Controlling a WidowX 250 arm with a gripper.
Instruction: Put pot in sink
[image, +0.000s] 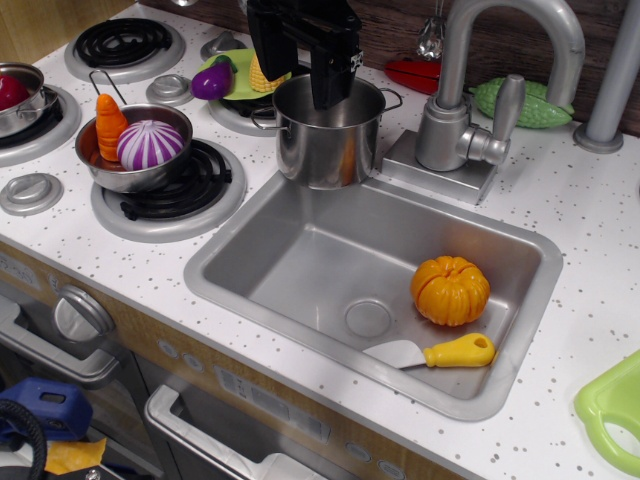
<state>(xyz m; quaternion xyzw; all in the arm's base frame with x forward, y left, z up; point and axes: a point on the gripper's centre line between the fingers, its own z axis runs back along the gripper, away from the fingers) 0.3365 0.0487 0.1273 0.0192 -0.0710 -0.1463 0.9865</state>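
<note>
The pot (325, 145) is a tall shiny steel cylinder with two small wire loop handles. It stands upright at the back left edge of the sink (290, 250), a grey metal basin with a round drain (368, 318), and its base overlaps the sink's back rim. My black gripper (300, 92) comes down from the top. One finger is inside the pot and the other is outside its back left rim, so the open jaws straddle the rim. I cannot tell whether the pot rests on the counter or hangs just above it.
In the sink lie an orange pumpkin (450, 290) and a yellow-handled spatula (435, 352). The faucet (470, 110) stands right of the pot. A pan (135, 150) with a carrot and an onion sits on the left burner. An eggplant (212, 80) and corn (262, 75) lie behind.
</note>
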